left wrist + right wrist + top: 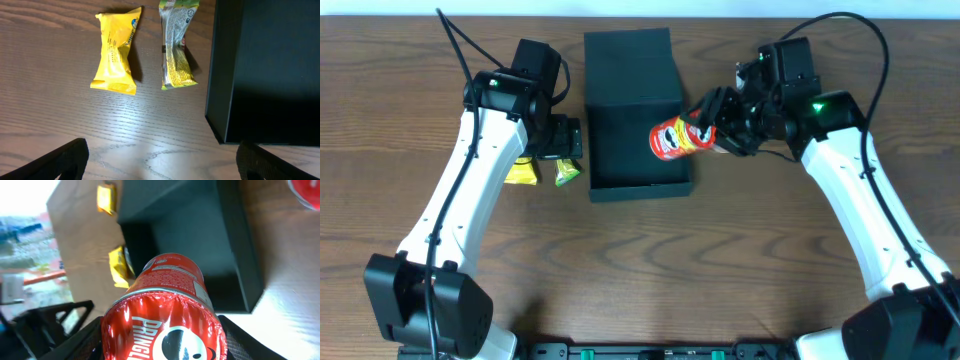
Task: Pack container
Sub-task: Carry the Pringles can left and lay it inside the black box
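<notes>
Left end effector [162, 157] hovers spread and empty near the yellow packet [116, 52] and green packet [176, 47]. The container [620, 70] sits mid-worktop, open. Right end effector [712, 128] pinches the red can [676, 138] over its right edge. Loading step: lower, then release inside.

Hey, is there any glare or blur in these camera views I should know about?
Right wrist: upper-left corner blown out white, background soft, highlights glinting on the Pringles can. Left wrist: pale sheen on the table, the container near featureless black. Overhead: even, sharp.
</notes>
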You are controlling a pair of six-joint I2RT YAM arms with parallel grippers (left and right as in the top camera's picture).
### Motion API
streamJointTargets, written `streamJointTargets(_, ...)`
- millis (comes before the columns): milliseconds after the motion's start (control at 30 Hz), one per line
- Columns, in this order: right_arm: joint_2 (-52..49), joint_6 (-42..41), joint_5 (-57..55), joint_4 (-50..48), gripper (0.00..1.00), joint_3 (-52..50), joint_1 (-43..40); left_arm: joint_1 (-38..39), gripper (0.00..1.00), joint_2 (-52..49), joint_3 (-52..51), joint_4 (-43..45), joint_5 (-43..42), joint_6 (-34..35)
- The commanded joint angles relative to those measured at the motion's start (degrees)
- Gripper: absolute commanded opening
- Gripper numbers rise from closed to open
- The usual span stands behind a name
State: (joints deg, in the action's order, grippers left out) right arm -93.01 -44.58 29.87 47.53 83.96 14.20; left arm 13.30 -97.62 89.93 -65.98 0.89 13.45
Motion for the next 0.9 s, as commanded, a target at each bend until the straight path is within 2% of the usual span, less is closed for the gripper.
streamJointTargets(0, -2.0, -3.8, 2.2, -2.3, 0.61, 0.6, 1.7, 0.0, 0.96, -0.5, 1.2, -0.2, 1.0, -0.6)
streamJointTargets(300, -14.7, -8.9, 12.1, -9.9, 0.57, 0.6, 6.4, 0.0, 0.96, -0.5, 1.2, -0.3, 1.0, -0.6)
streamJointTargets(633, -21.5, -15.4, 18.2, -13.0, 0.55, 0.6, 6.5, 0.0, 0.96, -0.5, 1.2, -0.9, 1.0, -0.6)
streamJointTargets(733, -21.7, -16.3, 18.2, -13.0, 0.6, 0.6, 6.5, 0.0, 0.96, -0.5, 1.2, -0.9, 1.0, -0.6)
streamJointTargets(867, -21.7, -17.4, 16.0, -12.6, 0.62, 0.6, 6.5, 0.0, 0.95, -0.5, 1.2, -0.9, 1.0, -0.1)
